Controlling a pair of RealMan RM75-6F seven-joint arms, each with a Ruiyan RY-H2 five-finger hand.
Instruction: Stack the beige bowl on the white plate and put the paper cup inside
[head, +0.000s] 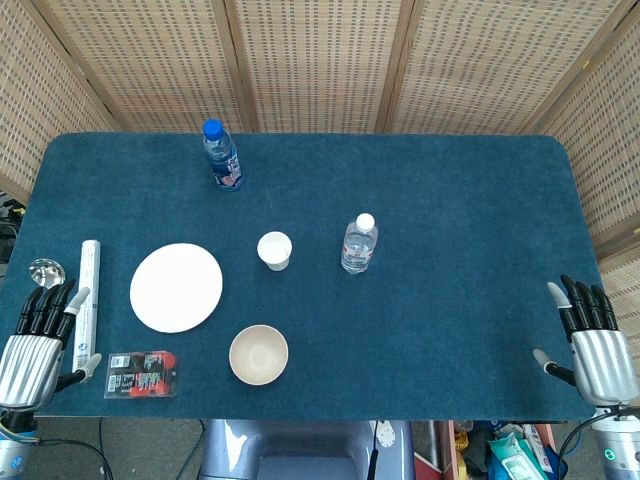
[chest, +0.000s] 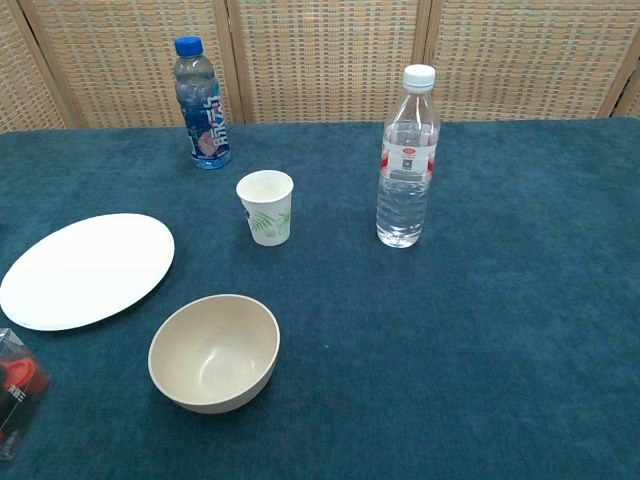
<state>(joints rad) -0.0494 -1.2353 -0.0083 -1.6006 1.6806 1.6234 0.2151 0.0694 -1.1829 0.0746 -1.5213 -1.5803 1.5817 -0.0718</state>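
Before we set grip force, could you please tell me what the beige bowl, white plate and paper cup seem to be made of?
Round beige bowl: probably matte plastic or melamine, with a soft inner sheen. Flat white plate: smooth and matte, maybe plastic or paper. Small white paper cup: thin rolled rim and printed green leaves suggest paper.

I counted one white plate (head: 176, 287), lying ahead of my left fingers (head: 48, 305) and to their inner side. One beige bowl (head: 258, 354) stood further inward from those fingers, apart from the plate. One paper cup (head: 274, 250) stood upright beyond the bowl. There were two bottles: one blue-capped bottle (head: 222, 155) far ahead of my left fingers, and one white-capped bottle (head: 359, 243) well inward of my right fingers (head: 582, 302). One white tube (head: 88, 289) lay just beside my left fingers. One metal ladle (head: 45, 271) lay just ahead of them. One red-and-black packet (head: 143, 373) lay near them, on their inner side.
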